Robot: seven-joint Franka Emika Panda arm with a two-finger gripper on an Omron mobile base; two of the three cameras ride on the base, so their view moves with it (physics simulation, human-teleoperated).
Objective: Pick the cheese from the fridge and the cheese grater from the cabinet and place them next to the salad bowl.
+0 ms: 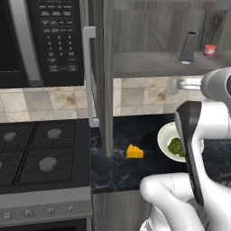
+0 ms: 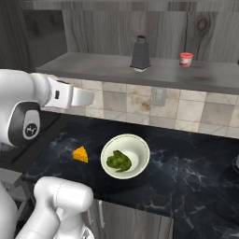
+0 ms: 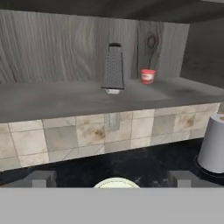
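Two of the task's things already sit together on the black marble counter [image 2: 186, 158]: the cheese [image 2: 80, 154] lies just left of the salad bowl [image 2: 126, 156], close by but apart from it. The bowl holds a clump of green leaves [image 2: 118, 161]. In the left base view the cheese [image 1: 134, 152] shows clear on the counter, while the arm [image 1: 194, 140] covers much of the bowl [image 1: 168, 140].

The cheese grater [image 2: 140, 53] stands upright on the floor of the open cabinet [image 2: 93, 65], above and a little right of the bowl, with a small red-and-white cup [image 2: 186, 59] further right on the same board.

The left base view adds what lies left of the bowl: the cabinet's door [image 1: 104, 76] swung out edge-on with its silver bar handle [image 1: 89, 76], a black microwave [image 1: 43, 40] and a gas stove [image 1: 40, 153].

The hand view faces the grater [image 3: 113, 68] and cup [image 3: 148, 75] head-on, with the bowl's rim [image 3: 116, 183] just at the bottom and a white cylinder [image 3: 214, 146] on the counter right of the bowl. The gripper [image 3: 113, 178] has its two grey fingertips [image 3: 41, 178] set wide apart, with nothing between them, below the grater's board.
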